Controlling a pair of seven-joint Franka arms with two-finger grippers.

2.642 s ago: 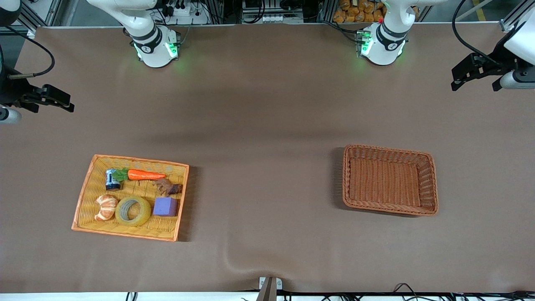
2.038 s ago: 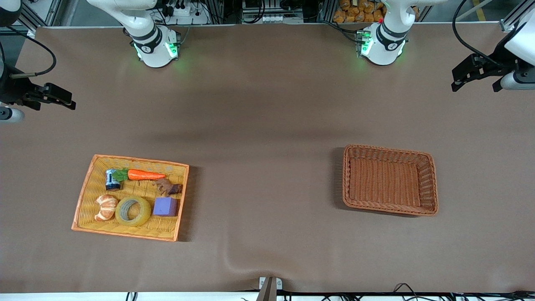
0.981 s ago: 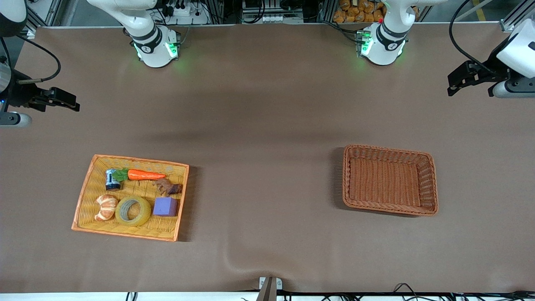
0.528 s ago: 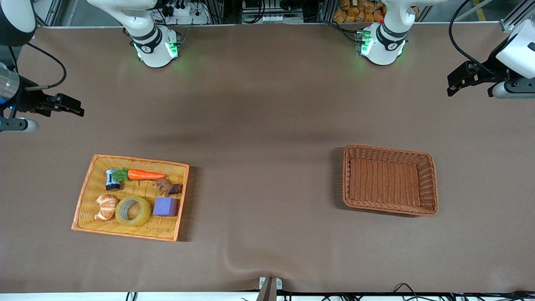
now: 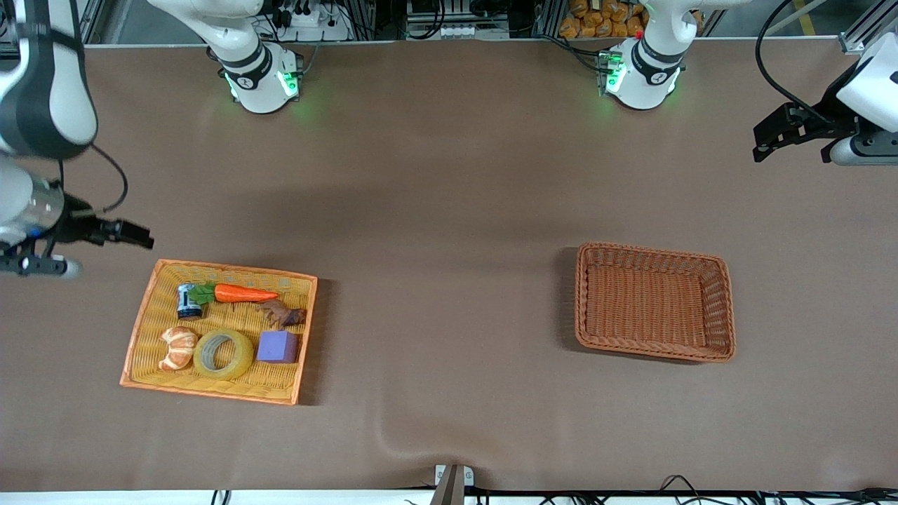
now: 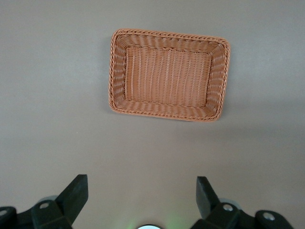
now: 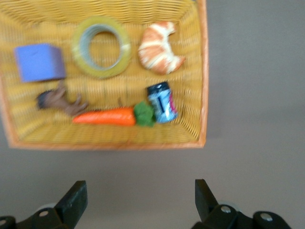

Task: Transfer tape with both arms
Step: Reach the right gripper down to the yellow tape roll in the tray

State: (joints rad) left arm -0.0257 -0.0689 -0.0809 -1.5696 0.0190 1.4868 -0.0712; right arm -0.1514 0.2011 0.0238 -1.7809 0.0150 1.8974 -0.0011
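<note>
The tape [image 5: 223,353], a yellowish translucent ring with a grey-white core, lies flat in the orange tray [image 5: 144,312] between a croissant and a purple cube; it also shows in the right wrist view [image 7: 101,46]. My right gripper [image 5: 137,237] is open and empty, up over the bare table beside the tray's edge toward the robots' bases; its fingertips [image 7: 76,196] frame bare table. My left gripper [image 5: 768,140] is open and empty, high over the table at the left arm's end; its fingertips [image 6: 78,188] frame bare table.
The tray also holds a croissant [image 5: 178,347], a purple cube [image 5: 276,346], a carrot [image 5: 242,293], a small can [image 5: 188,301] and a brown piece [image 5: 282,313]. An empty brown wicker basket [image 5: 654,301] sits toward the left arm's end, seen in the left wrist view [image 6: 169,75].
My right arm has swung down from the table's end to the tray's edge, gripper staying open. The left gripper shifted only slightly. The tape has not moved.
</note>
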